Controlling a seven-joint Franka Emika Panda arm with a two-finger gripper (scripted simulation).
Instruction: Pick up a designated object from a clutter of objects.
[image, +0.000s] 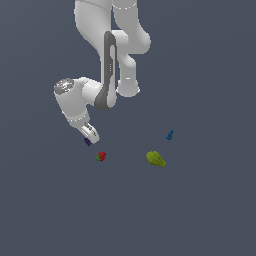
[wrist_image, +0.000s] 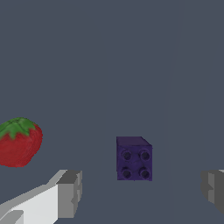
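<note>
The designated object is a tiny dark purple studded block (wrist_image: 134, 159). In the exterior view it (image: 87, 142) lies on the grey floor just under my gripper (image: 92, 136). In the wrist view it sits between my two grey fingertips (wrist_image: 70, 194), apart from both. My gripper (wrist_image: 142, 192) is open and empty. The red strawberry-like piece (wrist_image: 18, 142) lies close beside the block; it also shows in the exterior view (image: 101, 156). The small blue piece (image: 170, 135) and the larger yellow-green lumpy piece (image: 155, 159) lie toward the exterior view's right.
The flat dark grey floor (image: 200, 215) spreads all around. The white arm (image: 107, 60) reaches down from the top of the exterior view.
</note>
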